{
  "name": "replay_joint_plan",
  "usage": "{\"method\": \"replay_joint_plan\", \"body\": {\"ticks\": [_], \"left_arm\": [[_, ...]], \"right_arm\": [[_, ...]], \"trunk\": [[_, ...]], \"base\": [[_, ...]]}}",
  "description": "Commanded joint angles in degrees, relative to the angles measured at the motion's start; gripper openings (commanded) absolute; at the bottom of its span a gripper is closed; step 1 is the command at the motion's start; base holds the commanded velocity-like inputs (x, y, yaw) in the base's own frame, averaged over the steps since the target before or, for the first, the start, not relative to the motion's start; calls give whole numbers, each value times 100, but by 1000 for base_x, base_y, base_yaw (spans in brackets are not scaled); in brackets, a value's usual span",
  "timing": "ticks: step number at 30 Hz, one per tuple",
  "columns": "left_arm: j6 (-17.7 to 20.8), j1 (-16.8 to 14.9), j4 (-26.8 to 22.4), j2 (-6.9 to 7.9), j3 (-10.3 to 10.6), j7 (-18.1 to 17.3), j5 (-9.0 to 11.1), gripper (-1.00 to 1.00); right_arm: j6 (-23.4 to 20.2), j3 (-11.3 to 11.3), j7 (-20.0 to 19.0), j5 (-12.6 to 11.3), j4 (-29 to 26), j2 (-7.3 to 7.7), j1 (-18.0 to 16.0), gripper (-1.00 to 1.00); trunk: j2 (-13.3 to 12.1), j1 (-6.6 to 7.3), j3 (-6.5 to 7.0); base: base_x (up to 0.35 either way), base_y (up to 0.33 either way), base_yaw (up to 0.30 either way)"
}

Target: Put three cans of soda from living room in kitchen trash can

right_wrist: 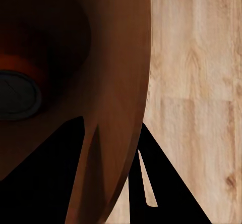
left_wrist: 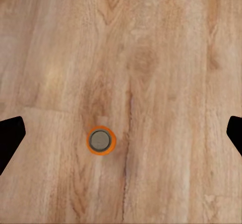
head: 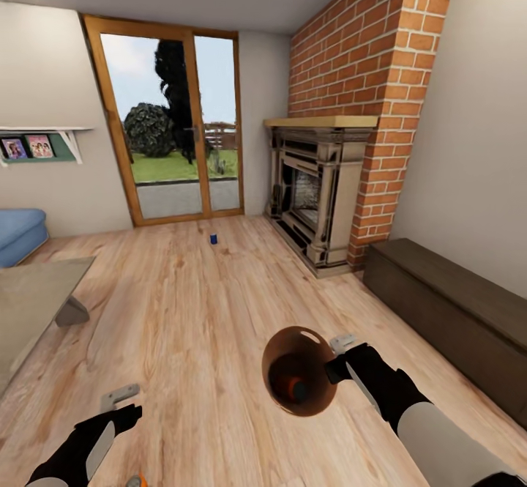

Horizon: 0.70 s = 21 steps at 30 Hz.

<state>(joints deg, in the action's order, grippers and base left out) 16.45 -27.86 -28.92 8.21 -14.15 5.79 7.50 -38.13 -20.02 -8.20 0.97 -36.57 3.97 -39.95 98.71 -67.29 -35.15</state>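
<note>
Three cans: orange one (head: 296, 389) inside copper-brown bin (head: 278, 355), rim pinched by right gripper (head: 338, 359); orange one (left_wrist: 101, 140) upright on floor (head: 205, 304) under spread left gripper (left_wrist: 121, 133); blue (head: 213, 239) near door (head: 172, 121).

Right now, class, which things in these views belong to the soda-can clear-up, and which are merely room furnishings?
Job:
trash can, held by right gripper
orange can inside it
orange can on floor
blue can

Furnishings:
fireplace
dark bench
blue sofa
</note>
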Motion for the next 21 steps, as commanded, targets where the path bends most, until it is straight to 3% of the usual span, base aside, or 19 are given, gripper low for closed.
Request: {"method": "replay_joint_plan", "body": {"ticks": [1, 16, 21], "left_arm": [[-1, 0, 1, -1, 0, 0, 1, 100], [-5, 0, -2, 0, 0, -4, 6, 100], [-5, 1, -1, 8, 8, -7, 2, 100]], "right_arm": [[-2, 5, -1, -38, -8, -1, -4, -100], [-2, -2, 5, -35, -8, -1, -4, -100], [-8, -8, 3, -35, -7, -7, -4, -100]], "trunk": [[1, 0, -2], [1, 0, -42], [1, 0, -50]], "base": [[62, 30, 220], [16, 5, 224], [227, 0, 121]]}}
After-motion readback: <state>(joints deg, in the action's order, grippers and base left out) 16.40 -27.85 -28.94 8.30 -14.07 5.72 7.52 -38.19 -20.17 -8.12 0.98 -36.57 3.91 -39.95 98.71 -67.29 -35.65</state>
